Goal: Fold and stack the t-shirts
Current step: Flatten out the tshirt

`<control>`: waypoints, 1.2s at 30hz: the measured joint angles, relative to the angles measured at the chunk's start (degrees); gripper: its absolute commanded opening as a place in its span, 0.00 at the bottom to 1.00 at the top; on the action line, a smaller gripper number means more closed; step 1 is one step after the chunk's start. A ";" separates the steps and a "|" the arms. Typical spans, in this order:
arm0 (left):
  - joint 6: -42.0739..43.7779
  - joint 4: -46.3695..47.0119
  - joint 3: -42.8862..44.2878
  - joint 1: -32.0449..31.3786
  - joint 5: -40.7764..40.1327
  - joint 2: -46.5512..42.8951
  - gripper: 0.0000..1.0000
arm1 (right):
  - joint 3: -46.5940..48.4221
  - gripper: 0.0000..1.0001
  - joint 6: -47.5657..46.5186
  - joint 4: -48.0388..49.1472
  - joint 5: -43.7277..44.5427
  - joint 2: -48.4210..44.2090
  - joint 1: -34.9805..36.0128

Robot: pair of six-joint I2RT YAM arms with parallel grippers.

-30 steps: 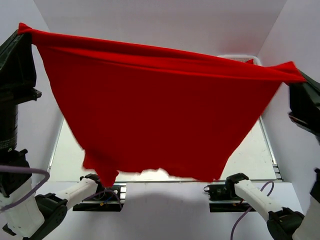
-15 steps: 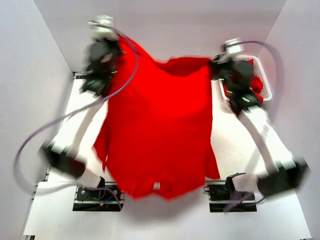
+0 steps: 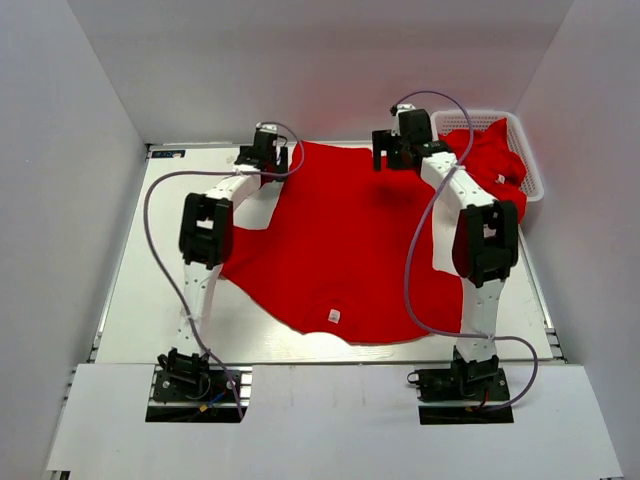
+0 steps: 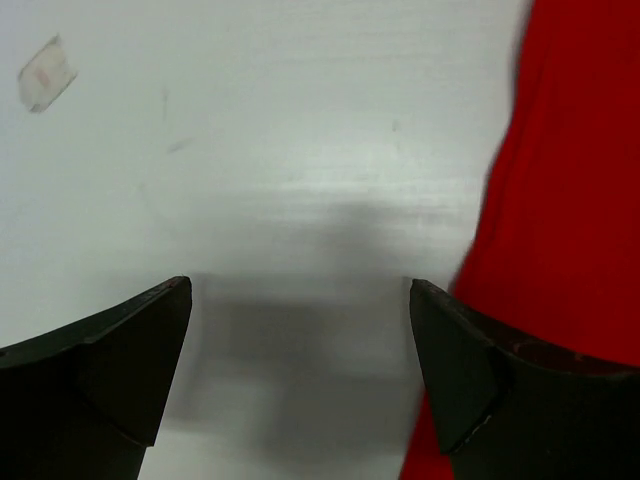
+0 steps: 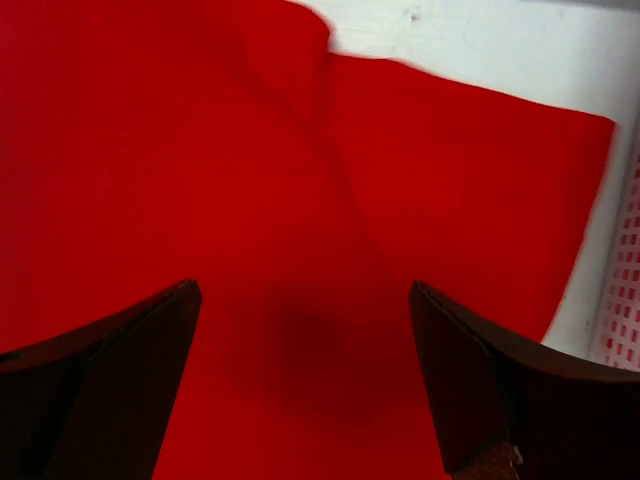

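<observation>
The big white surface (image 3: 130, 300) now has one red t-shirt (image 3: 340, 240) lying flat on it. A moment ago two arms held it up high, stretched wide. Now it is down and let go, so I think folding can start. More red t-shirts (image 3: 495, 150) sit bunched in the one white basket (image 3: 532, 188), too jumbled to count. The left gripper (image 3: 268, 152) hangs wide apart over bare surface beside the shirt's edge. The right gripper (image 3: 398, 150) is apart too, over the cloth. Two small white labels show.
</observation>
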 measured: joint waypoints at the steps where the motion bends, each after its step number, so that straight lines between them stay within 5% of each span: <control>1: 0.00 0.72 -4.85 0.07 0.50 -3.17 1.00 | -0.33 0.90 -0.02 0.07 -0.35 -1.07 -0.04; 10: -3.52 -0.52 -14.86 -1.18 1.88 -26.99 1.00 | -7.56 0.90 0.26 0.42 -3.02 -10.73 -0.02; 16: -10.16 0.13 -42.95 -1.90 9.88 -44.11 1.00 | -18.38 0.90 0.85 0.55 -2.99 -14.67 -0.02; 23: -16.50 -2.80 -61.79 -3.10 17.05 -46.36 1.00 | -28.55 0.90 3.72 0.55 -3.13 -17.38 -0.04; 36: -24.39 -7.80 -55.69 -2.56 12.74 -39.87 1.00 | -40.63 0.90 8.57 2.69 -3.08 -18.56 -0.20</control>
